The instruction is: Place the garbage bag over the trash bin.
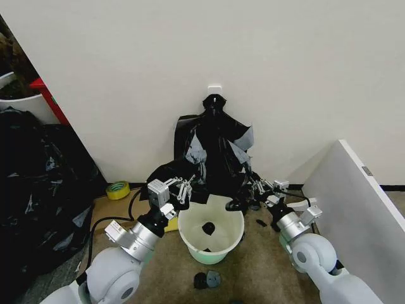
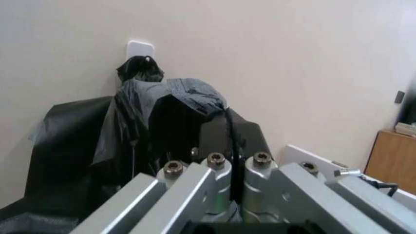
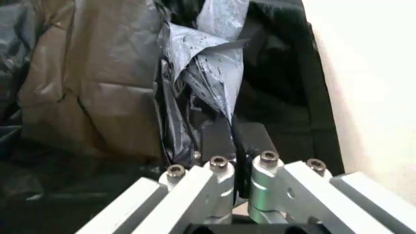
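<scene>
- Two hands grip the garbage bag (image 1: 215,149): the left hand (image 1: 185,188) pinches its near-left edge, and the right hand (image 1: 256,188) pinches its near-right edge.
- Between them, the trash bin (image 1: 211,235) stands on the floor.
- Beyond it, the bag rises against the far wall.

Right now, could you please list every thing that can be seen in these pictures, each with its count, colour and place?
garbage bag: one, glossy black, held up behind the trash bin against the wall, pinched at both sides.
trash bin: one, white with pale green base, on the floor between the arms.
tape roll: one, yellow, on cardboard by the wall, left of the bin.
plastic heap: one, black, far left.
white panel: one, leaning at the right.
left gripper: one, silver, shut on the bag's left edge above the bin rim.
right gripper: one, silver, shut on the bag's right edge.
</scene>
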You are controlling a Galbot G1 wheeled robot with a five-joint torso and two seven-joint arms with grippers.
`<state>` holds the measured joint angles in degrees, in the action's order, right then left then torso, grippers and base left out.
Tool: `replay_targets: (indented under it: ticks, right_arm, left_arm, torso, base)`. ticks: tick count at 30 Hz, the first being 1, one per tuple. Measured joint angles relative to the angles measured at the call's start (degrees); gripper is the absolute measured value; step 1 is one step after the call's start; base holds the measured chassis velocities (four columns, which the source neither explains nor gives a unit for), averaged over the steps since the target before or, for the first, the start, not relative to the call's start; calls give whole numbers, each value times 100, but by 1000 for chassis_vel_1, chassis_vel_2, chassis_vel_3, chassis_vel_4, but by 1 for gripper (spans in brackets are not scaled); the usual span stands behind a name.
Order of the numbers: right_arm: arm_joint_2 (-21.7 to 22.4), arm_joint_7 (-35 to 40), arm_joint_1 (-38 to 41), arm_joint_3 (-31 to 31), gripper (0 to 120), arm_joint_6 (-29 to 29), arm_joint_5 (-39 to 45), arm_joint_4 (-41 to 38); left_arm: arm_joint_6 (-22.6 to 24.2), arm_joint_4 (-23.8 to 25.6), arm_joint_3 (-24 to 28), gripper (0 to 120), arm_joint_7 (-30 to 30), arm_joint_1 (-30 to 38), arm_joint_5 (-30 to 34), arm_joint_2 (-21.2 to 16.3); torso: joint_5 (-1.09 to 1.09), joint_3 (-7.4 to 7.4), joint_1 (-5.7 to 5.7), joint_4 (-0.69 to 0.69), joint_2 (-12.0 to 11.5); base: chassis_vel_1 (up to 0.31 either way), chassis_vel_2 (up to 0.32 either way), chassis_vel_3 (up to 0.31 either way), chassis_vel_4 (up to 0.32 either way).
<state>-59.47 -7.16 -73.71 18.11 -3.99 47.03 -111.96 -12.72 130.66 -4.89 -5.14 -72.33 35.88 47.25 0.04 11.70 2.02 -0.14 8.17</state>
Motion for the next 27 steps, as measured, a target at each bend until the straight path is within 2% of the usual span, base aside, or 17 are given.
replay_targets:
  ticks: [11,20,27]
  right_arm:
    - [-130,34,-991,300,0,-64,-189,-1124]
    - [-151,14,-1497,453,0,-145,-353,-1419]
    - [67,110,-1873,534,0,-167,-377,-1660]
  left_arm:
    - [-27,70,-5,0,33,-326,-81,100]
    - [-66,61,70,0,50,-506,-145,169]
    - [-78,66,179,0,73,-783,-335,342]
  torso:
    - [-1,-1,0,-1,0]
    - [0,-1,0,-1,0]
    - [0,-1,-1,1,0]
  base:
    - [0,0,0,0]
    - [0,0,0,0]
    - [0,0,0,0]
